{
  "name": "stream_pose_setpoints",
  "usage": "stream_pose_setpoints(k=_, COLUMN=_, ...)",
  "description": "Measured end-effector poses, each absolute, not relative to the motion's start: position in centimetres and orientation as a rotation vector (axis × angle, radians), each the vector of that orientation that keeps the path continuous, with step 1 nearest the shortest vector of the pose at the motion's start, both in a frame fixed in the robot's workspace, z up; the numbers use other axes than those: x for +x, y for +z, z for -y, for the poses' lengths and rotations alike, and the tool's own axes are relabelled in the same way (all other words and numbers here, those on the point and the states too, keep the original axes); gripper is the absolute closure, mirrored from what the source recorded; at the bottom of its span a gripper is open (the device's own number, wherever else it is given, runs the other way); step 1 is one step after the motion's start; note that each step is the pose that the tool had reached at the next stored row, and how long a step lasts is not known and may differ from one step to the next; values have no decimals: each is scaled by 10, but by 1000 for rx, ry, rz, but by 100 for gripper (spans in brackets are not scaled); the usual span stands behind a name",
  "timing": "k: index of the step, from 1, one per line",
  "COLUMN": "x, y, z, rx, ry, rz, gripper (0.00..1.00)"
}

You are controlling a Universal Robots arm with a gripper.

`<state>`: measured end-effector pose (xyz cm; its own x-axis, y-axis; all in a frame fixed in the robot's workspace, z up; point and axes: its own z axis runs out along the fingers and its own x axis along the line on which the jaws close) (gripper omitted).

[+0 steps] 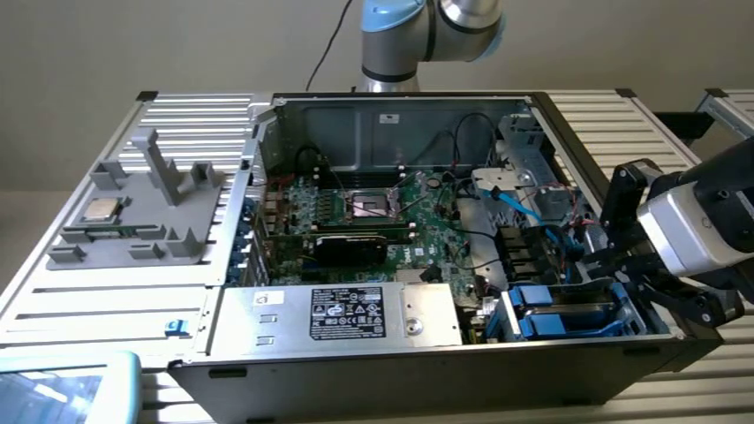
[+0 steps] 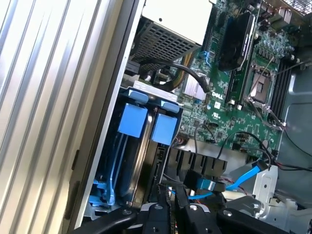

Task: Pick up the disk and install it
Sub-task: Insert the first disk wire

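Gripper (image 2: 170, 195), clenched nearly closed, sits at the end of the disk (image 2: 141, 158) in the case (image 1: 353, 375) bay; hold unconfirmed.

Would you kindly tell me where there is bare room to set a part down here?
Bare table slats lie between the grey fixture and the near edge, exterior view's left. Crowded: blue drive carriers, cables and tool inside the case.
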<state>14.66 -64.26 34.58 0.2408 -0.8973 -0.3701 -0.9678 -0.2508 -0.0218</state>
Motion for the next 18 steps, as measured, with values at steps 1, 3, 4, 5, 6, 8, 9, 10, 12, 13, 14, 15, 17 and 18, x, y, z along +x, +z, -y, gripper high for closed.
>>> stream_pose_setpoints(k=1, x=147, y=347, z=641, rx=-2273, ry=409, rz=-1751, gripper=84)
stream_pose_setpoints(k=3, x=147, y=349, z=637, rx=-2284, ry=394, rz=-1761, gripper=84)
stream_pose_setpoints(k=4, x=147, y=350, z=635, rx=-2291, ry=386, rz=-1767, gripper=84)
stream_pose_setpoints(k=5, x=147, y=350, z=633, rx=-2298, ry=377, rz=-1773, gripper=84)
stream_pose_setpoints(k=6, x=147, y=351, z=631, rx=-2305, ry=368, rz=-1779, gripper=84)
stream_pose_setpoints(k=8, x=146, y=352, z=627, rx=-2322, ry=348, rz=-1793, gripper=84)
stream_pose_setpoints(k=9, x=146, y=352, z=626, rx=-2332, ry=335, rz=-1803, gripper=84)
stream_pose_setpoints(k=10, x=146, y=352, z=624, rx=-2344, ry=320, rz=-1813, gripper=84)
stream_pose_setpoints(k=12, x=146, y=352, z=621, rx=-2365, ry=294, rz=-1831, gripper=84)
stream_pose_setpoints(k=13, x=146, y=352, z=619, rx=-2373, ry=283, rz=-1838, gripper=84)
stream_pose_setpoints(k=14, x=146, y=353, z=617, rx=-2381, ry=273, rz=-1845, gripper=84)
stream_pose_setpoints(k=15, x=146, y=353, z=615, rx=-2389, ry=262, rz=-1852, gripper=84)
stream_pose_setpoints(k=17, x=146, y=353, z=612, rx=-2407, ry=238, rz=-1868, gripper=84)
stream_pose_setpoints(k=18, x=145, y=354, z=610, rx=-2417, ry=224, rz=-1877, gripper=84)
